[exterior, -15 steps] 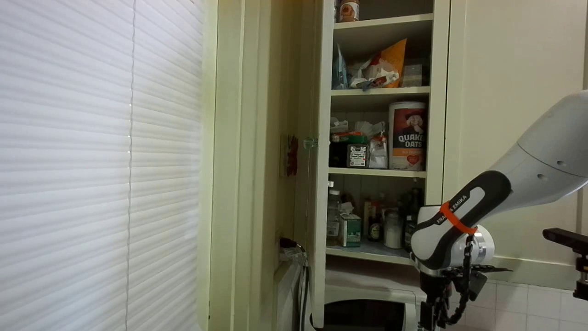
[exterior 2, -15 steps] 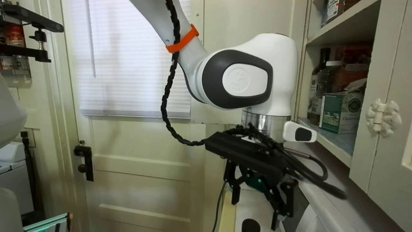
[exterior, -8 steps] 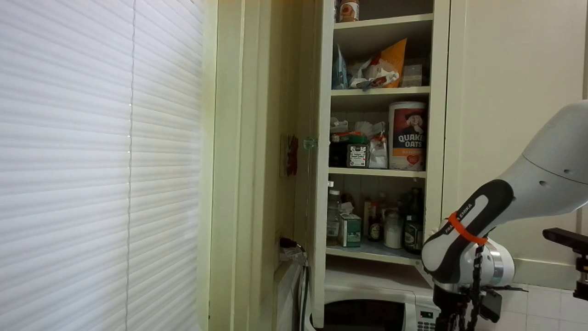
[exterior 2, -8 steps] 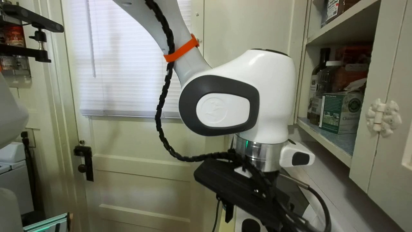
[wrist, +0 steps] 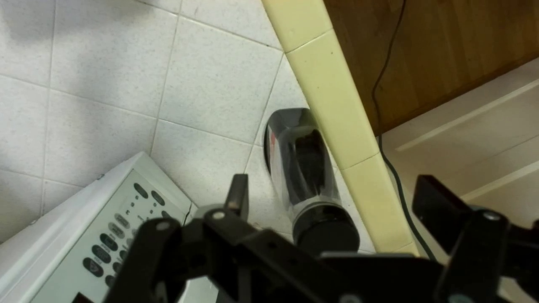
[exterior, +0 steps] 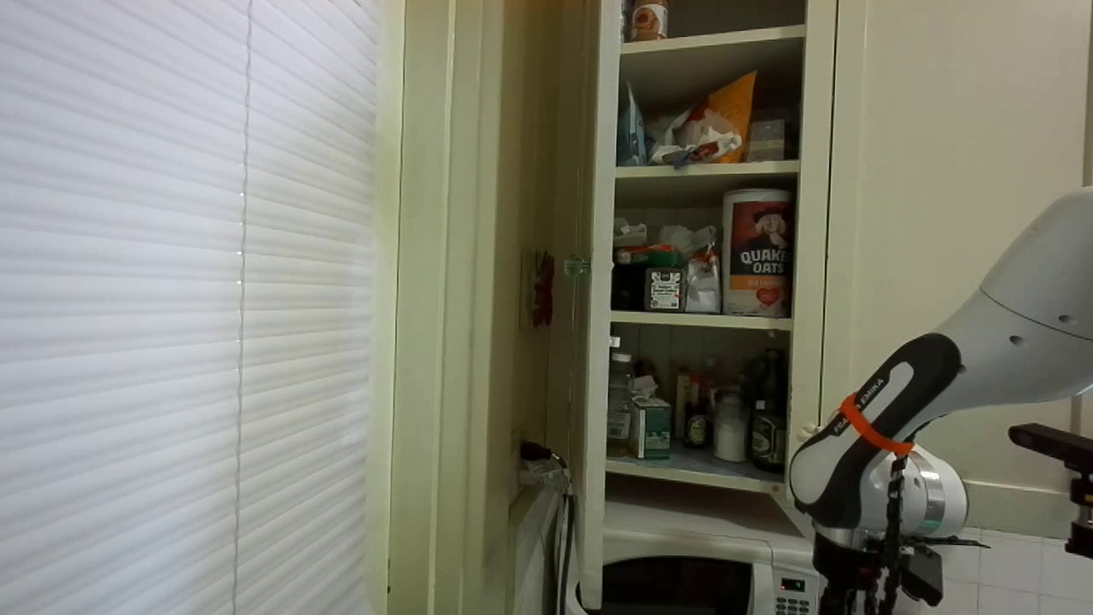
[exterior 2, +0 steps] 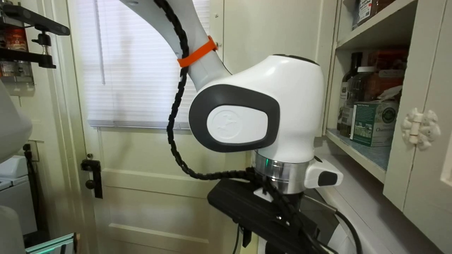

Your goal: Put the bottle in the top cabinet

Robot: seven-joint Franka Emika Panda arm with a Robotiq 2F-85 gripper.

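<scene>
The bottle (wrist: 304, 162) stands on white tiles in the wrist view. It is clear and dark with a wide black cap. My gripper (wrist: 332, 191) is open above it, with one finger on either side of the bottle in that view and not touching it. In an exterior view only one fingertip (exterior 2: 247, 238) shows clearly; the rest is hidden by the wrist or below the frame. The top cabinet (exterior: 704, 322) is cream-white and open, with several shelves of boxes, jars and bottles. Its lower shelves also show in an exterior view (exterior 2: 378, 26).
The white microwave (exterior: 709, 536) sits under the cabinet; its keypad (wrist: 111, 244) is close to the bottle in the wrist view. A yellow tile edge (wrist: 337, 109) runs beside the bottle, with a cable (wrist: 379, 80) beyond it. The open cabinet door (exterior: 591, 342) stands out at the side.
The arm has moved down, and in an exterior view slightly away from the cabinet. The gripper has sunk mostly out of the exterior views. Motion in the last half second is small.
</scene>
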